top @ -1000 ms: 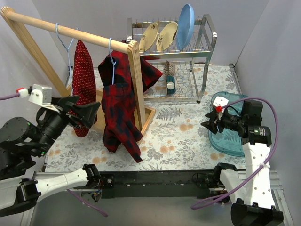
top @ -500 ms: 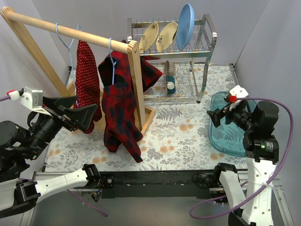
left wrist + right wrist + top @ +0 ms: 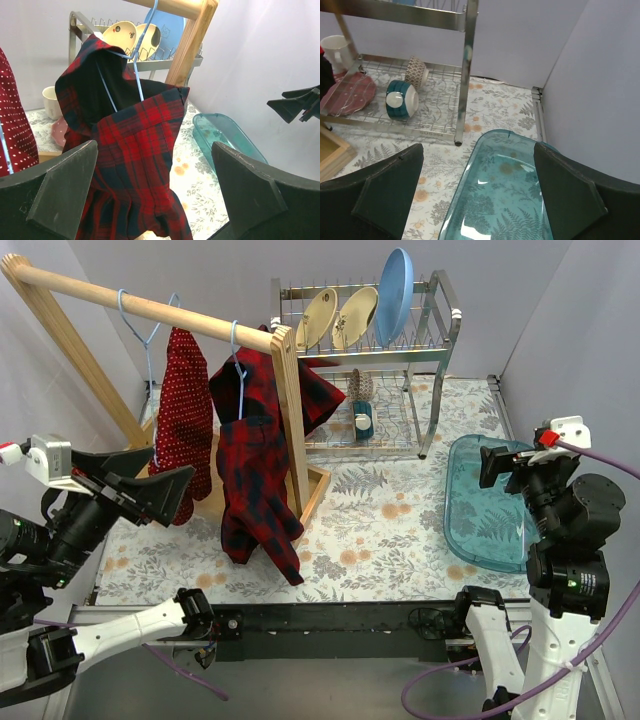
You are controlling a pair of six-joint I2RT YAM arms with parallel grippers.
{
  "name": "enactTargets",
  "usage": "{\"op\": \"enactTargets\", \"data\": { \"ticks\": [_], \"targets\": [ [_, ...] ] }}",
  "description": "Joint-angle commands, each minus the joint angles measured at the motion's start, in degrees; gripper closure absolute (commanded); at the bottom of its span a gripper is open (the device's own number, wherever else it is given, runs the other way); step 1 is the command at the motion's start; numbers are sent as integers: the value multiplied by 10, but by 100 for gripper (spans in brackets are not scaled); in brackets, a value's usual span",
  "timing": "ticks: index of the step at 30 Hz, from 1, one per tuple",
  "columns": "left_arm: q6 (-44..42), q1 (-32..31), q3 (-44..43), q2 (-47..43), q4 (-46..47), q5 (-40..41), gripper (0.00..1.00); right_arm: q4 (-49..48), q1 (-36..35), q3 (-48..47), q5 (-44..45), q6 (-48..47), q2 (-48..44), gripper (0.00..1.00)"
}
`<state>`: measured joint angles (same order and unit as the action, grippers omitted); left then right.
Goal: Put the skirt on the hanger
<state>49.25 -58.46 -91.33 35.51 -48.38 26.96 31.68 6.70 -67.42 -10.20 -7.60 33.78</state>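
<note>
The red polka-dot skirt (image 3: 183, 405) hangs from a blue hanger (image 3: 150, 335) on the wooden rail (image 3: 140, 305). Its edge shows at the far left of the left wrist view (image 3: 15, 130). My left gripper (image 3: 178, 488) is open and empty, just left of the skirt's lower part and apart from it. In the left wrist view the left gripper (image 3: 154, 150) faces the plaid shirt (image 3: 135, 150). My right gripper (image 3: 505, 465) is open and empty above the teal tray (image 3: 480, 515). The right gripper also shows in the right wrist view (image 3: 478, 150).
The red-and-dark plaid shirt (image 3: 255, 480) hangs on a second blue hanger beside the skirt, by the rail's wooden post (image 3: 292, 410). A metal dish rack (image 3: 435, 350) with plates and cups stands at the back. The teal tray (image 3: 510, 200) lies at the right.
My left gripper has pulled back left and off the skirt, which now hangs straight. My right arm has lifted and swung right, over the tray.
</note>
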Motion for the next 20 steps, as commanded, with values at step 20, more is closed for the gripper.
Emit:
{"op": "enactTargets", "data": {
  "ticks": [20],
  "targets": [
    [4,1,19,-22,-12,-1,2,-18,2,-9,69,-4,-7,1]
  ]
}}
